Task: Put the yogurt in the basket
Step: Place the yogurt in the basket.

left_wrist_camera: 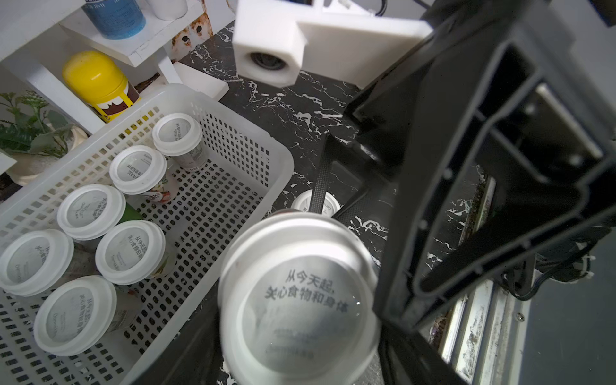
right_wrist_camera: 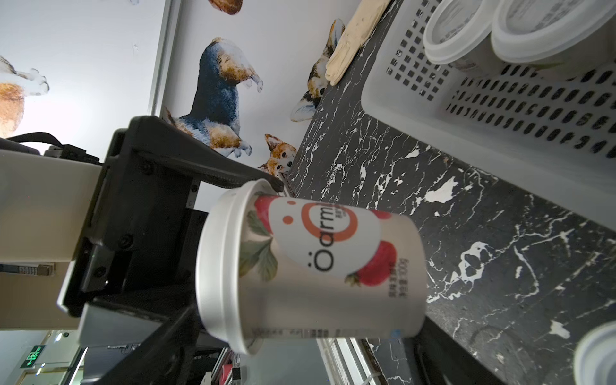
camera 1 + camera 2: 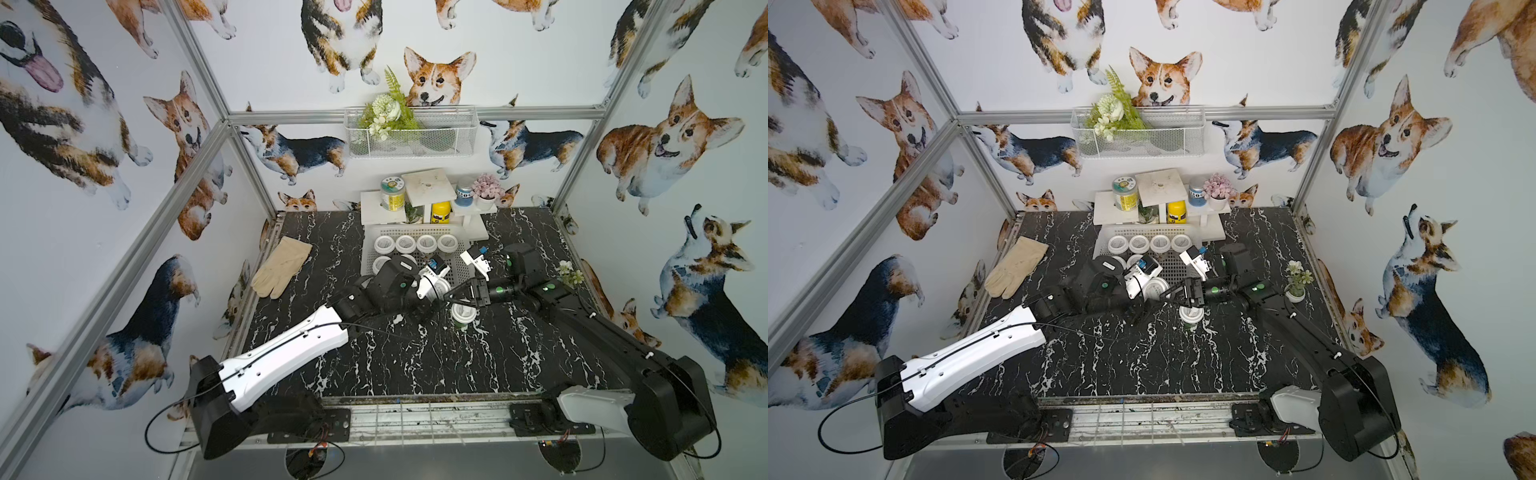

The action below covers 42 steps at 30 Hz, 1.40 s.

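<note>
Yogurt point(image 1: 298, 300) is clamped in my left jaws: one cup, its white lid with grey print facing my left wrist camera. In the right wrist view one black finger point(image 2: 230, 175) presses against the lid's rim, and the cup's side shows red fruit, green leaves and an orange ring. It is beside the basket point(image 1: 240, 116), by its near corner, over the counter point(image 3: 415, 365) and not inside. Whether its base touches the counter I cannot tell.

My right jaws stand wide apart and hold nothing. They point toward my left jaws from just beside them and hang over a second cup point(image 3: 463, 313), which stands upright on the counter. One right finger point(image 1: 318, 186) crosses in front of its lid in the left wrist view; I cannot tell whether it touches.

Six more cups point(image 1: 130, 255) stand upright in the basket, four in a row along the far wall and two nearer me.

Behind the basket stands a white shelf point(image 3: 374, 212) with a yellow bottle point(image 3: 440, 212). A tan glove point(image 3: 282, 266) lies on the counter, well to the left of the basket.
</note>
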### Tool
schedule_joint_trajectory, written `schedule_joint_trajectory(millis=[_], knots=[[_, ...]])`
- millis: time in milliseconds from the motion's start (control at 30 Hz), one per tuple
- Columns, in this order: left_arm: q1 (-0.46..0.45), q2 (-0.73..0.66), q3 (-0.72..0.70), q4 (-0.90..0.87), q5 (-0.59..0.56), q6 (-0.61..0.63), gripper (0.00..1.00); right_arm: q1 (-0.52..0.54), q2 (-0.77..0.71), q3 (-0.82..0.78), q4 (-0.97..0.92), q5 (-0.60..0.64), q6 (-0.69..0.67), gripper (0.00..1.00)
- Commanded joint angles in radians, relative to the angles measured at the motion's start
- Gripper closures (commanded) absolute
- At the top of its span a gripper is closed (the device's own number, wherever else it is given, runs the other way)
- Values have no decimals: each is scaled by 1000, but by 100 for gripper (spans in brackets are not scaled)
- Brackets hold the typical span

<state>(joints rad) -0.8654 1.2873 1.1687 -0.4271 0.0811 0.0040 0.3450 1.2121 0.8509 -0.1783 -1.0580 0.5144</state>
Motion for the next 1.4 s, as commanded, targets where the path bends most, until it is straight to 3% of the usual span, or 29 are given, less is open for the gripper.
schedule_joint_trajectory(millis=[0, 567, 1000, 1367], knots=[[31, 29, 36, 36, -50, 36, 27, -8, -6, 2, -3, -3, -3, 1], [160, 303, 269, -60, -30, 158, 26, -154, -79, -37, -33, 64, -25, 1], [196, 596, 459, -142, -43, 179, 25, -167, -87, -71, -67, 55, -61, 1], [225, 735, 572, -198, -36, 183, 25, -169, -127, -132, -26, 26, -41, 1]])
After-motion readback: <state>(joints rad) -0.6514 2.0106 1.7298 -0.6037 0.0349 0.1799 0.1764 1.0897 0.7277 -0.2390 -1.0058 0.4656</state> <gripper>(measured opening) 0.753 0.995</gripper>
